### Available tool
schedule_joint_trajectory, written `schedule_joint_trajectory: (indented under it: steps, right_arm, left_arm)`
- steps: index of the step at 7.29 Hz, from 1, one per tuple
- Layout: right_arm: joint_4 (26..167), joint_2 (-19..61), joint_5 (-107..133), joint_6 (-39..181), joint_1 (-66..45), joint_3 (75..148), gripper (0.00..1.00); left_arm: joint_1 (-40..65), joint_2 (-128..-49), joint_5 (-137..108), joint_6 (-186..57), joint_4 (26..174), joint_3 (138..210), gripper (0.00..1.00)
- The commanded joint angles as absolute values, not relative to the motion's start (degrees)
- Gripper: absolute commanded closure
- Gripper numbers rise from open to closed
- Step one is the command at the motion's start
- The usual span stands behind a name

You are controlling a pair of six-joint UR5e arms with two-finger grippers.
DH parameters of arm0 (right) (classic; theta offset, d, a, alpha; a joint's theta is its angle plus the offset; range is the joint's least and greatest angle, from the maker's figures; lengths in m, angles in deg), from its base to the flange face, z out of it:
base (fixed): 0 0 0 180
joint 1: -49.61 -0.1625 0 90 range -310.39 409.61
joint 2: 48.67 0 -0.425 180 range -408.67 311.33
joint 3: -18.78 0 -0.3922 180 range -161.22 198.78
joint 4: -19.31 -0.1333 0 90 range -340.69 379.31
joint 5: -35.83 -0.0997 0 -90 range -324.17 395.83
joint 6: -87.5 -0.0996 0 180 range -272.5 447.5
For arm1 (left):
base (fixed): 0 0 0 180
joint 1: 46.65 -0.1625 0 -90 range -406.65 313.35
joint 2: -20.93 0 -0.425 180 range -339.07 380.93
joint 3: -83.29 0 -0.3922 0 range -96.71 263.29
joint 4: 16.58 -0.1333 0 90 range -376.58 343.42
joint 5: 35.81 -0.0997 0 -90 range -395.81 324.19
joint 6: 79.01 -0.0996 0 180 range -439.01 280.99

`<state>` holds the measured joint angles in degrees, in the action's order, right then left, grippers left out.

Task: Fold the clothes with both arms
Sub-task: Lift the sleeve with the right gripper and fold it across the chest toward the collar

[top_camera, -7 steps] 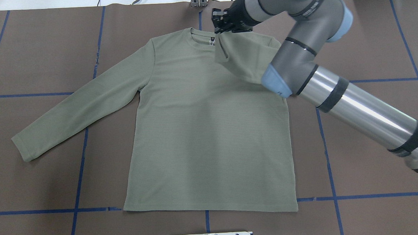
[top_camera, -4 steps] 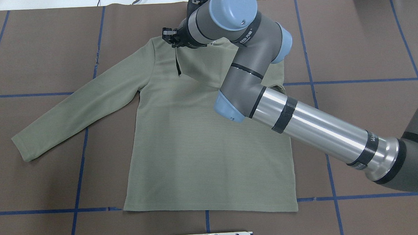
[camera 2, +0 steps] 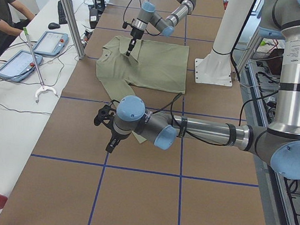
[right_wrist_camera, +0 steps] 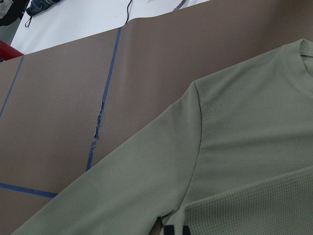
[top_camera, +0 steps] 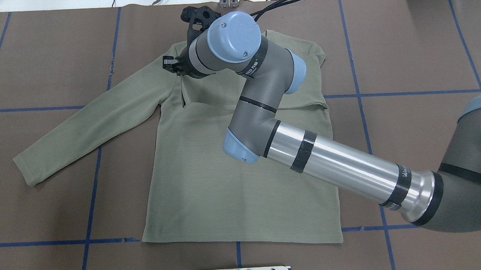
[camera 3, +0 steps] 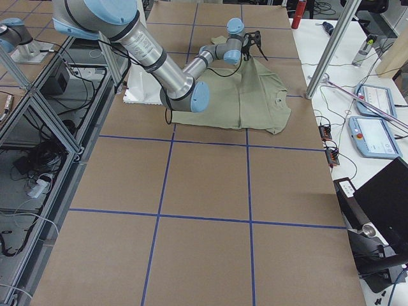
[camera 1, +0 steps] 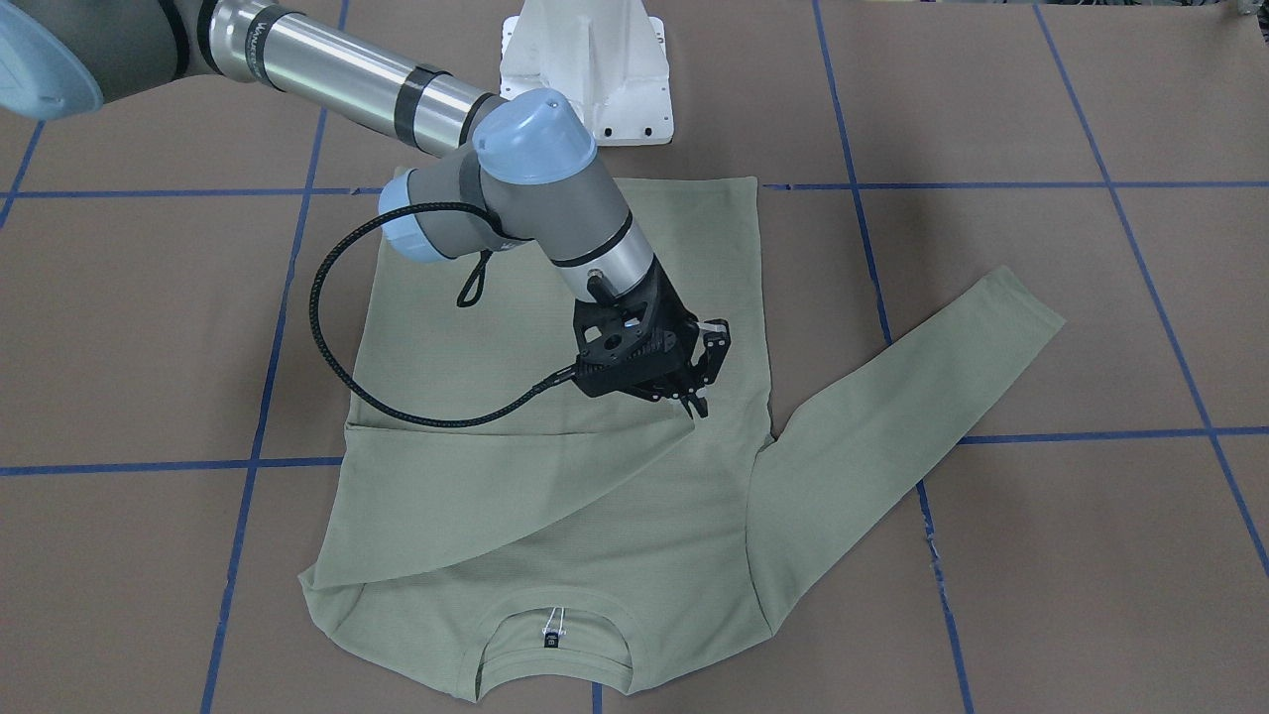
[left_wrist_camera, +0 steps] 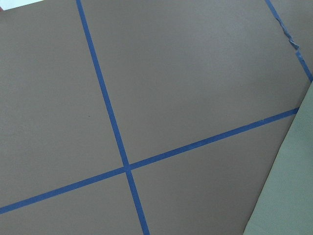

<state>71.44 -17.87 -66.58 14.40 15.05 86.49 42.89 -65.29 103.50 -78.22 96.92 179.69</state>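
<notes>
Sleeve work is the step in hand, by the look of it: the right arm [top_camera: 331, 163] reaches across the sage-green shirt [top_camera: 226, 192], and the right pincer [camera 1: 697, 397] is pinched narrow on the cuff end of the right sleeve [camera 1: 476, 486], which lies doubled over the chest, cuff near the left shoulder seam. The shirt is spread flat on the brown counter [top_camera: 423, 42], hem toward the robot's white base [camera 1: 585, 69], neckline away from it, and the left sleeve [top_camera: 90, 125] is stretched out to the side. To do this well, I'd say the cuff wants lowering until the cloth rests on the body before the grip lets go. The fold edge should run straight from the shoulder, and the pincer should then lift straight up so the knit doesn't drag or bunch. The left arm [camera 2: 201, 131] hangs above bare counter just beside the left sleeve's end. Its left pincer [camera 2: 108, 140] shows only from the side camera, so I cannot tell if it is wide or narrow, though it looks well placed for the other sleeve. The count: one shirt, two sleeves (one folded in, one out), one small black neck label [camera 1: 551, 640], two arms and two pincers.
</notes>
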Motion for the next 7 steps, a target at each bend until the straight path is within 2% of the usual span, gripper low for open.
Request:
schedule_joint_trajectory:
  steps: [1,3,5,7]
  right_arm:
    - [71.16,-19.32,-66.47,14.46,15.68,84.35,1.0]
    - [70.9,-20.45,-64.82,14.46,15.68,80.25,1.0]
    - [70.9,-25.09,-63.67,14.55,15.86,73.49,1.0]
    - [70.9,-28.45,-60.51,14.55,17.7,70.56,1.0]
  left_arm:
    - [42.91,-65.29,103.5,-78.22,96.89,179.8,0.0]
    - [42.91,-65.29,103.5,-78.22,96.8,179.8,0.0]
    - [42.91,-65.38,103.5,-78.22,96.8,179.8,0.0]
    - [42.82,-65.38,103.32,-78.22,96.63,179.62,0.0]
